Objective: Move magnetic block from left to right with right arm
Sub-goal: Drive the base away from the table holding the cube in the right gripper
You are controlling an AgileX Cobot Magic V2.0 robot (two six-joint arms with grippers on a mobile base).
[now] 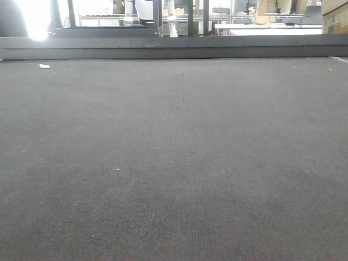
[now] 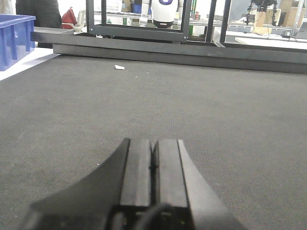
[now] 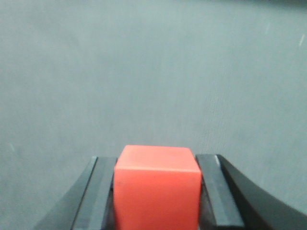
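The magnetic block (image 3: 157,189), a plain red cube, sits between the two black fingers of my right gripper (image 3: 157,160), which is shut on it. It hangs above the dark grey mat (image 3: 144,72). In the left wrist view my left gripper (image 2: 154,142) is shut, its two pads pressed together with nothing between them, low over the mat (image 2: 216,105). Neither gripper nor the block appears in the exterior front view, which shows the mat (image 1: 174,163) and the room beyond it.
A small white scrap (image 2: 119,67) lies on the mat near the far left, seen too as the white scrap (image 1: 44,66). A black raised edge (image 1: 174,48) bounds the mat's far side. A blue crate (image 2: 14,38) stands off the mat's left.
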